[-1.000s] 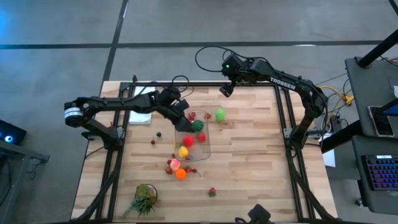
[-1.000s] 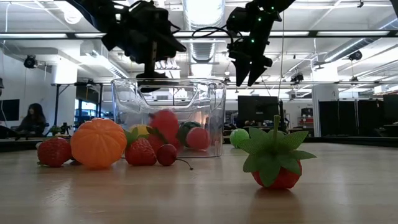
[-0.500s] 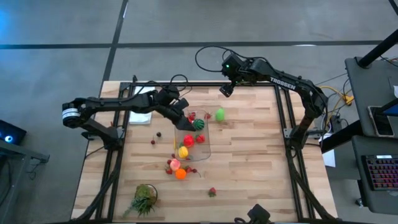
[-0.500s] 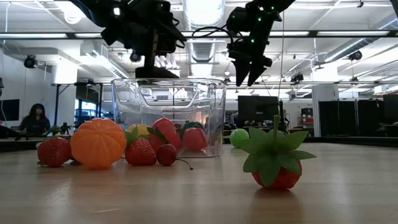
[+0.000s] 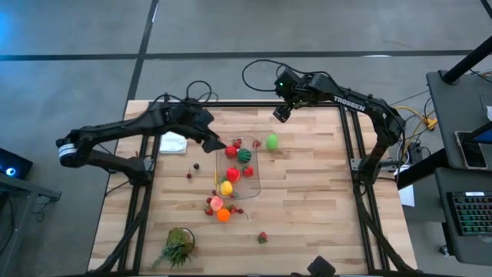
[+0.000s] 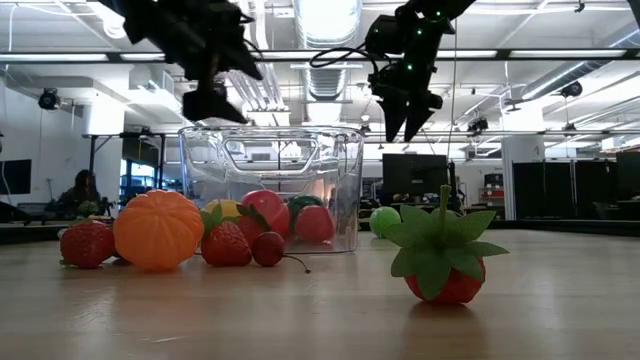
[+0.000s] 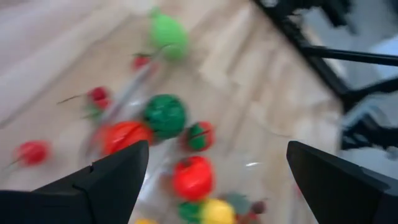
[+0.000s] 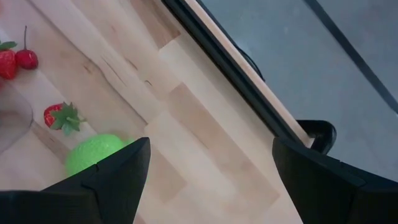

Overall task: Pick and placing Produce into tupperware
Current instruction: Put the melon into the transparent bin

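The clear tupperware stands mid-table and holds red, dark green and yellow produce. More produce lies around it: an orange piece, a pink one, strawberries, cherries and a light green ball. My left gripper hovers open and empty above the container's far-left corner. My right gripper hangs open and empty high over the table's far edge, beyond the green ball.
A leafy green tuft lies at the near left corner. A white sheet lies at the far left, under the left arm. A lone strawberry sits near the front edge. Bare wood spreads over the table's right half.
My left gripper has risen from the tupperware's rim and drawn back toward the table's left edge, tipping less steeply down, its fingers open throughout. The produce in the container's far end, which it covered, now shows from above. My right arm has kept still.
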Available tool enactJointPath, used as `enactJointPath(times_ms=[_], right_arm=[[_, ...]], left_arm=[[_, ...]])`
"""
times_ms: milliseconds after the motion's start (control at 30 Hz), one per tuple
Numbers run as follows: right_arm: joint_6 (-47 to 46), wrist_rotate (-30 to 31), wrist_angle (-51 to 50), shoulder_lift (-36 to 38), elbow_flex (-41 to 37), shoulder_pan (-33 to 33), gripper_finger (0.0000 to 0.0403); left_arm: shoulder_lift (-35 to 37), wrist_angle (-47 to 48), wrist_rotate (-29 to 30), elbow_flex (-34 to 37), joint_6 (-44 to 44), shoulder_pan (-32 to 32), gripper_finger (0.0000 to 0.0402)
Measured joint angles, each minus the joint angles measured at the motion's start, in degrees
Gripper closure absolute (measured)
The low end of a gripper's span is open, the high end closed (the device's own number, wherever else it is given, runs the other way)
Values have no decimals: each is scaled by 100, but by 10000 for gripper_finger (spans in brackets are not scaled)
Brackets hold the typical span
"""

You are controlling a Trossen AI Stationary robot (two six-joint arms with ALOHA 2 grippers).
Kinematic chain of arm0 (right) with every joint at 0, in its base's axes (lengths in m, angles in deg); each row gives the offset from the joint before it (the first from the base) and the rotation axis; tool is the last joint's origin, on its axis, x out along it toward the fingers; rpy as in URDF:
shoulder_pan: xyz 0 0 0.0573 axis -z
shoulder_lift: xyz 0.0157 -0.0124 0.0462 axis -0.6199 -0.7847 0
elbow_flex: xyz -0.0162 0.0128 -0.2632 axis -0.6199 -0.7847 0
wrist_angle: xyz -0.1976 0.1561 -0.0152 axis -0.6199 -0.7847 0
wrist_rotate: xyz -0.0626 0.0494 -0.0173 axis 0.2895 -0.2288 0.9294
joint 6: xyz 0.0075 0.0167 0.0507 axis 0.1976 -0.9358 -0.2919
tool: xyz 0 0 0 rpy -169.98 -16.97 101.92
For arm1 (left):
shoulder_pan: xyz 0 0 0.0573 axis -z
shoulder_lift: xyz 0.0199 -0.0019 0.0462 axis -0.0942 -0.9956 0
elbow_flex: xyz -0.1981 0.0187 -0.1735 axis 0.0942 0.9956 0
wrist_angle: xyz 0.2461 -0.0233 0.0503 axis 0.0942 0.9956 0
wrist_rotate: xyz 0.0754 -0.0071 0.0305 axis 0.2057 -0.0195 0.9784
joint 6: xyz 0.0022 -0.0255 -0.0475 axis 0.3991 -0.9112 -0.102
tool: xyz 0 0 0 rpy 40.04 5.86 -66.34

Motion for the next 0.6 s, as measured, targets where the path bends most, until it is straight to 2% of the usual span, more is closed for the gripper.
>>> enactJointPath(times_ms=[133, 333, 467, 600], right_arm=[[-125, -1, 22, -2, 0, -28, 74], [-830, -180, 429, -28, 0, -24, 74], [-1290, -506, 436, -36, -68, 8, 74], [-1534, -1225, 440, -184, -280, 199, 74]], left_arm=[[241, 462, 488, 73, 245, -65, 33], [353, 892, 1593, 168, 270, -68, 33], [194, 1052, 1692, 192, 275, -142, 33], [-30, 1129, 1709, 272, 282, -257, 33]])
